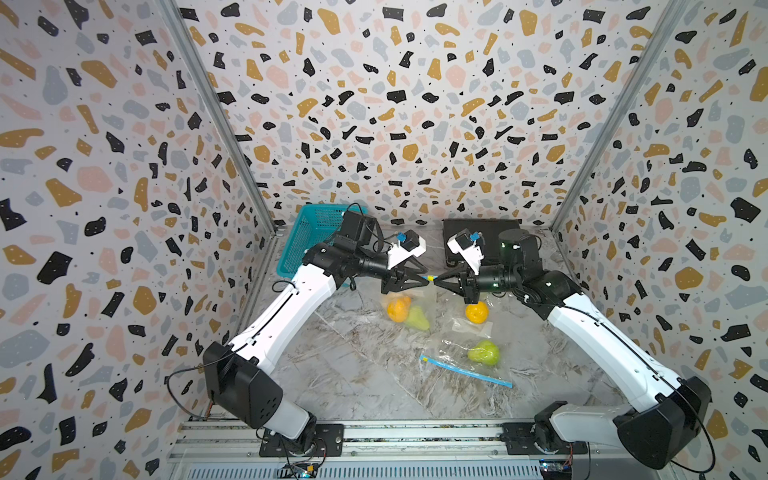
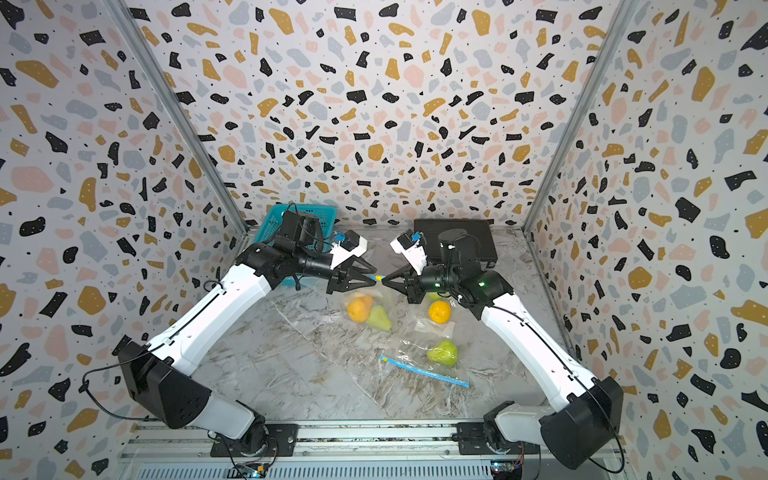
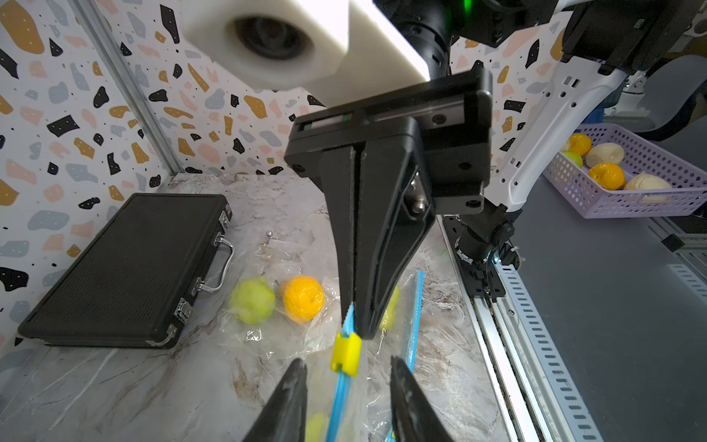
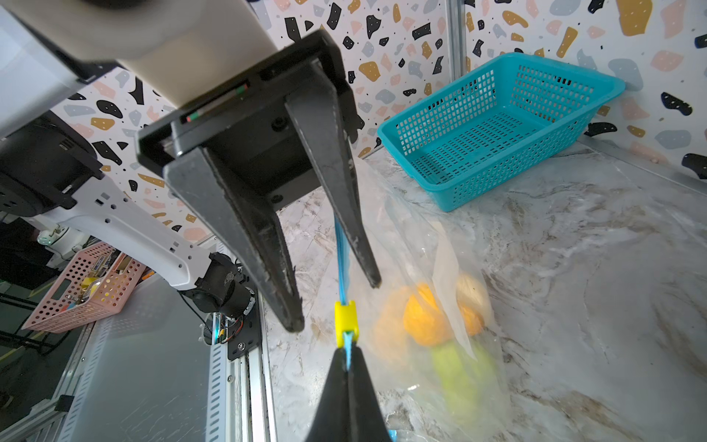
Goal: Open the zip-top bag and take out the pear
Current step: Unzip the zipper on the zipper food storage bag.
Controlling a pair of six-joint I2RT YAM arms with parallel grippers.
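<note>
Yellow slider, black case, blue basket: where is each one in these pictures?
yellow slider [image 3: 346, 358]: left wrist view, its middle.
black case [image 3: 126, 264]: left wrist view, middle of the lid.
blue basket [image 4: 509, 180]: right wrist view, its mesh side wall.

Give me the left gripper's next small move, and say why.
Probably close the left gripper on the yellow slider: its jaws stand open either side of it, while the right gripper, shut, pins the blue zip strip just beside it.
</note>
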